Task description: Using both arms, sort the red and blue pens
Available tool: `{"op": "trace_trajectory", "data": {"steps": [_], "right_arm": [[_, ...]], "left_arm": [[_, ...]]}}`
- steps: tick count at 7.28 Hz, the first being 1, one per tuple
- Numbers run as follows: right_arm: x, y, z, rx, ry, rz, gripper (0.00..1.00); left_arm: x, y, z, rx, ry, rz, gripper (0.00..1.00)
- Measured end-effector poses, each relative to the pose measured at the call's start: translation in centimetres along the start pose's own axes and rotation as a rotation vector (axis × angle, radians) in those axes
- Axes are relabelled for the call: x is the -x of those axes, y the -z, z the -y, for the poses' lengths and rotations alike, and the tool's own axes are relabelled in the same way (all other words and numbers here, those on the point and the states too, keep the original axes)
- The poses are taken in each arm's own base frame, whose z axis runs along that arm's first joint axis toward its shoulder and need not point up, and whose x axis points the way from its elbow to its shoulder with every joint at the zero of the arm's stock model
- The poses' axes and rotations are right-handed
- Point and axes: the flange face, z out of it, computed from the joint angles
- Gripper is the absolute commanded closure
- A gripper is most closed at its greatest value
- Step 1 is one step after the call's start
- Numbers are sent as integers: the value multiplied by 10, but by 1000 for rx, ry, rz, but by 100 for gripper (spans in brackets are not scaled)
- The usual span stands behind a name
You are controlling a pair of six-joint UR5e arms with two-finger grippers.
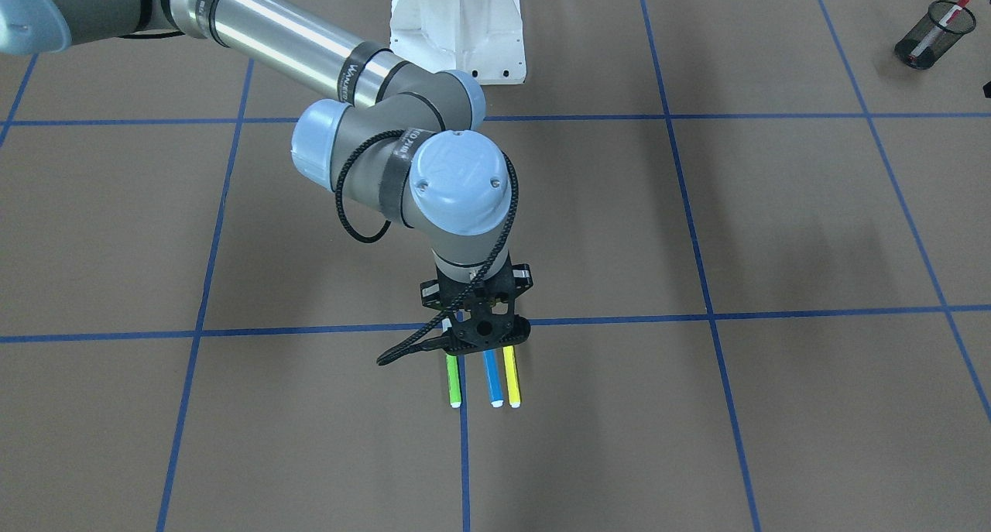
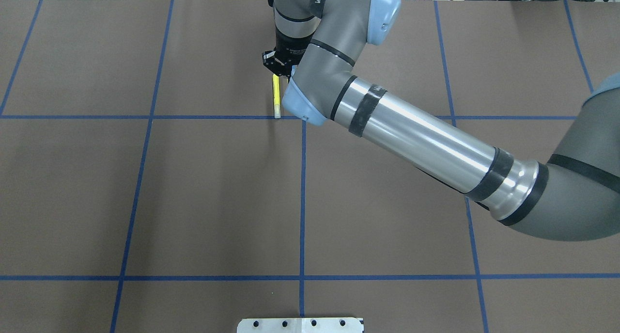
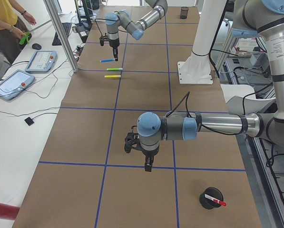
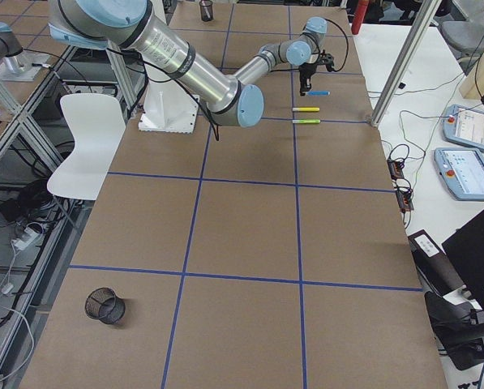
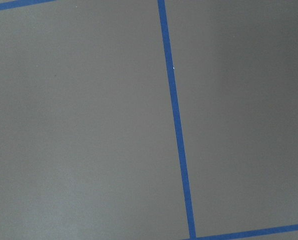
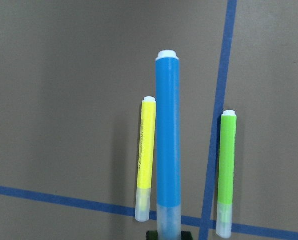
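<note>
My right gripper (image 1: 485,344) is shut on the blue highlighter (image 1: 492,381), holding it by its clear-cap end. In the right wrist view the blue highlighter (image 6: 167,145) looms larger than its neighbours, lifted off the table with its white end pointing away. In the exterior left view it (image 3: 107,60) hangs level above the paper. The red marker (image 1: 943,22) stands in a black mesh cup (image 1: 931,36) at the table's far corner. My left gripper (image 3: 148,165) hovers over a blue tape line near that cup (image 3: 211,198). I cannot tell whether it is open or shut.
A green highlighter (image 6: 226,170) and a yellow highlighter (image 6: 146,160) lie parallel on the brown paper either side of the blue one. Another mesh cup (image 4: 105,307) stands near the right end. The white pedestal (image 1: 457,29) sits at the robot's side. A person stands beyond the table in the exterior left view.
</note>
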Motion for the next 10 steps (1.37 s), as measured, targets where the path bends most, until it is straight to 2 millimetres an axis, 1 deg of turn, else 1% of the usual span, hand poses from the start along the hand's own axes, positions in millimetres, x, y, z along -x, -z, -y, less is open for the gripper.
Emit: {"op": "trace_trajectory", "data": {"steps": [1,2,4,6,7,8,9,10], "right_arm": [[-31,15,-9,14,25,-2,100],[-68,27,-23,29,55,-10,100],[-149,45,-63,51,95,-30,100],[-228,60,-109,59,97,-59,100],[-259,72,-133,89,122,-91,100],[-288,88,-162,148,165,-135,100],[-321,100,-197,213,212,-171,100],[-359,106,-231,264,248,-195,100]], "left_arm": [[1,0,8,-11,7,-3,0],[4,-3,16,-19,6,-4,0],[12,-9,23,-32,-4,-3,0],[15,-12,24,-35,-10,-2,0],[15,-12,24,-35,-12,-2,0],[15,-12,24,-36,-14,-2,0],[15,-12,24,-36,-15,-2,0],[15,-12,24,-36,-16,-2,0]]}}
